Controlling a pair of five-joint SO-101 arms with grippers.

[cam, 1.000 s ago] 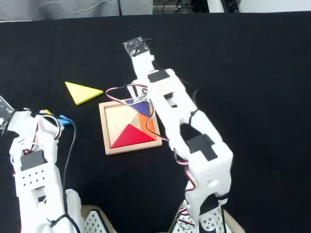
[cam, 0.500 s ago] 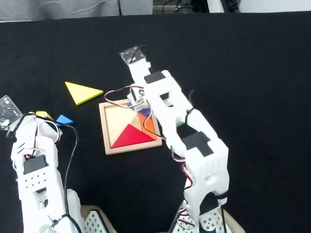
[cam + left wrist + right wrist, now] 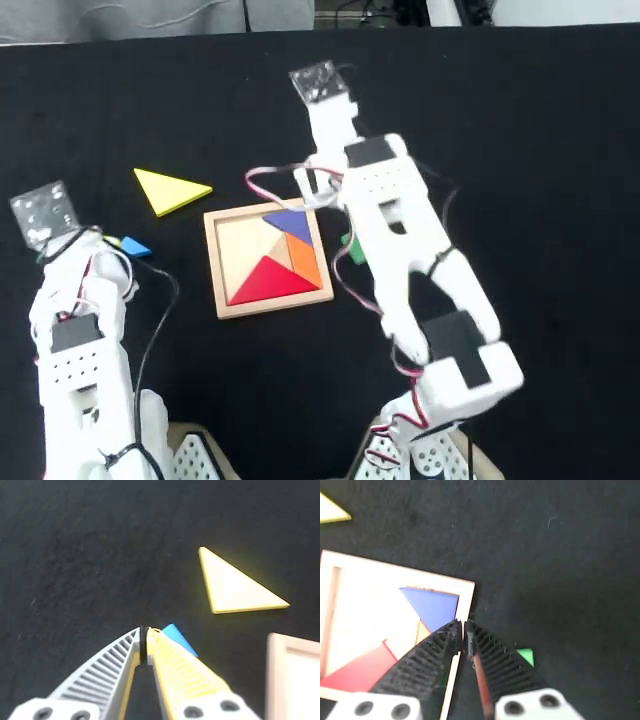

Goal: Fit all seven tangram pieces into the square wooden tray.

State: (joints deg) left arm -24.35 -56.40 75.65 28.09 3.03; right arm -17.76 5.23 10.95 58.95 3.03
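On the black cloth [image 3: 520, 150] the square wooden tray [image 3: 216, 272] lies slightly skewed, holding a flat red triangle [image 3: 265, 281], blue piece [image 3: 288, 221] and orange piece [image 3: 304, 258]. Beside it the yellow triangle [image 3: 168, 190] points its sharp tip toward the tray. The left gripper [image 3: 145, 631] holds a small yellow piece and the right gripper [image 3: 463, 625] is clenched empty.

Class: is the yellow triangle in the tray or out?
Out: the yellow triangle lies on the black tabletop beside the wooden tray.
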